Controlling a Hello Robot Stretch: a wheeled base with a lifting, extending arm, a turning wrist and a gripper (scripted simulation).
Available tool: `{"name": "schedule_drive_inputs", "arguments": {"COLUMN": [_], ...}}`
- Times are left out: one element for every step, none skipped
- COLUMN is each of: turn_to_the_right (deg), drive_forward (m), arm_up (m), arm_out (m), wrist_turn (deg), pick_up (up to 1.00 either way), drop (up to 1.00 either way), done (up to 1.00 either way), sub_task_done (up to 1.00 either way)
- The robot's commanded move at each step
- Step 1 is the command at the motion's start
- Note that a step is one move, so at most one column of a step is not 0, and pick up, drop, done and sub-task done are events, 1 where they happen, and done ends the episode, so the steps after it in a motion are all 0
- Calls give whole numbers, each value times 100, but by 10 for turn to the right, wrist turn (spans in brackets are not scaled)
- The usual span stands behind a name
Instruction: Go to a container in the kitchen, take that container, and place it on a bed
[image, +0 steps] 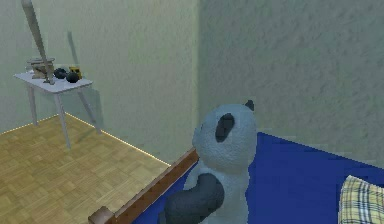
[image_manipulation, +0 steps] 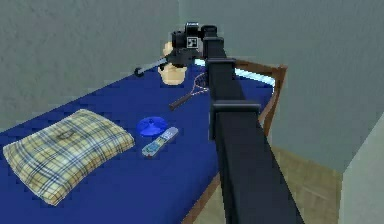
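The bed (image_manipulation: 110, 180) has a blue cover and a wooden frame (image_manipulation: 272, 80). My arm (image_manipulation: 235, 130) reaches out over it. At the arm's far end is the gripper (image_manipulation: 180, 50), near the bed's far corner. A small tan rounded thing (image_manipulation: 173, 72), perhaps the container, sits right below the gripper against the blue cover. I cannot tell whether the gripper holds it or whether it rests on the bed. In the forward view the bed (image: 300, 180) fills the lower right.
On the bed lie a plaid pillow (image_manipulation: 65, 150), a blue disc (image_manipulation: 151, 126), a small flat device (image_manipulation: 160, 141) and a racket. A panda plush (image: 220, 160) sits at the bed's end. A white side table (image: 60, 90) stands by the wall.
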Motion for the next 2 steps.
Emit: {"name": "schedule_drive_inputs", "arguments": {"turn_to_the_right": [0, 0], "drive_forward": [0, 0], "arm_up": [0, 0], "arm_out": [-8, 0], "wrist_turn": [0, 0], "pick_up": [0, 0], "drop": [0, 0], "done": [0, 100], "sub_task_done": [0, 0]}}
